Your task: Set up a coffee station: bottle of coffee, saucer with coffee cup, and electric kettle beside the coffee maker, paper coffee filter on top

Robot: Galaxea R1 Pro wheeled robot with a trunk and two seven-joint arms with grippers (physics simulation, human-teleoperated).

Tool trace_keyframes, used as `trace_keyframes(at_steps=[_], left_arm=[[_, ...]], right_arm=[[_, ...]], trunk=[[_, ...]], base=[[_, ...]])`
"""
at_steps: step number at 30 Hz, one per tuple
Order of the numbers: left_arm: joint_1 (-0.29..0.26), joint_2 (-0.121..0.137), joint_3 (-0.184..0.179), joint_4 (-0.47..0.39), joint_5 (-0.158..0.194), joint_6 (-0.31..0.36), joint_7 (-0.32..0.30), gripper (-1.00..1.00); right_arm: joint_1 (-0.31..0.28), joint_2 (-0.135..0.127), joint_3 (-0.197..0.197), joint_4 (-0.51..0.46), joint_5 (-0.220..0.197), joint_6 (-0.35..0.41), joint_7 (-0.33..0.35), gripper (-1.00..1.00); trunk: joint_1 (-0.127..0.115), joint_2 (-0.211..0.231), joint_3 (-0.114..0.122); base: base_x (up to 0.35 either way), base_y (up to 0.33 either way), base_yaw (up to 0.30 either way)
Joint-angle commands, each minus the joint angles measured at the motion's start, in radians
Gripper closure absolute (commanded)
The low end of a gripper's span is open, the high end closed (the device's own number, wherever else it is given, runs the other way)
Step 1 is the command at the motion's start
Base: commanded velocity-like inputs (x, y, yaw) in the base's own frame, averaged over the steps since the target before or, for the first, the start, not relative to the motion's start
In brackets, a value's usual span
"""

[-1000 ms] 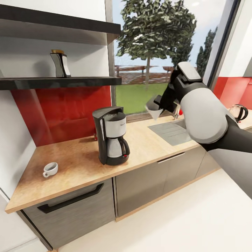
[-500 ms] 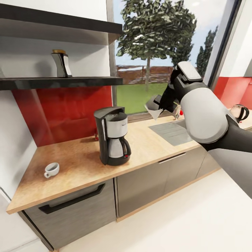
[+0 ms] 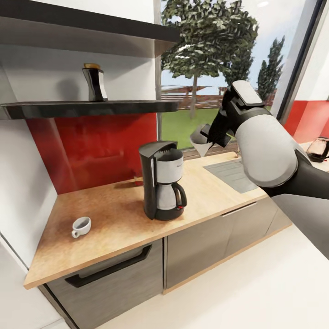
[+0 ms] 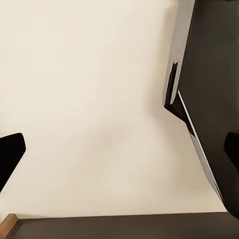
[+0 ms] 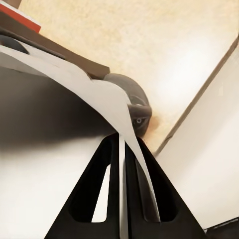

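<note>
Pinching the paper coffee filter (image 3: 201, 141) by its rim, the right gripper (image 3: 211, 136) hangs in the air above the kitchen countertop (image 3: 114, 219), its two fingers (image 5: 107, 199) pressed together on the thin white paper wall (image 5: 122, 164). The cone's long axis runs roughly up and down, its point aimed down and its open mouth tilted up and away from the gripper toward the window. The coffee maker (image 3: 162, 181) stands upright on the worktop, lower than the gripper and off to its left, well apart from the filter, carafe handle facing the cabinet edge. Farther left of the gripper, the coffee cup (image 3: 81, 226) sits upright, its handle pointing toward the front edge. Higher and left of the gripper, the bottle of coffee (image 3: 94, 82) stands upright on the kitchen shelf (image 3: 91, 108). The electric kettle (image 3: 319, 150) sits off to the gripper's right. The left gripper's (image 4: 119, 154) dark fingertips (image 4: 10, 157) sit wide apart over pale floor, holding nothing.
</note>
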Motion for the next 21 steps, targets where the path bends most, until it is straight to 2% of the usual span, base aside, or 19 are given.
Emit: trace_keyframes(at_steps=[1, 12, 21], left_arm=[[-0.001, -0.001, 0.005, 0.001, 0.004, -0.005, -0.001, -1.0], [-0.001, -0.005, 0.005, 0.001, 0.003, -0.005, -0.002, -1.0], [-0.001, -0.004, 0.005, 0.001, 0.004, -0.005, -0.002, -1.0]], right_arm=[[-0.001, 0.0, -0.001, -0.002, -0.01, 0.003, -0.01, 1.0], [-0.001, 0.0, 0.0, -0.004, -0.01, 0.001, -0.01, 1.0], [-0.001, 0.0, -0.001, -0.004, -0.01, 0.001, -0.01, 1.0]], trunk=[[0.001, -0.002, -0.002], [0.001, -0.002, -0.002], [0.001, -0.002, 0.01]], base=[[0.039, 0.074, 0.0], [0.007, 0.014, 0.0], [0.0, 0.001, 0.0]])
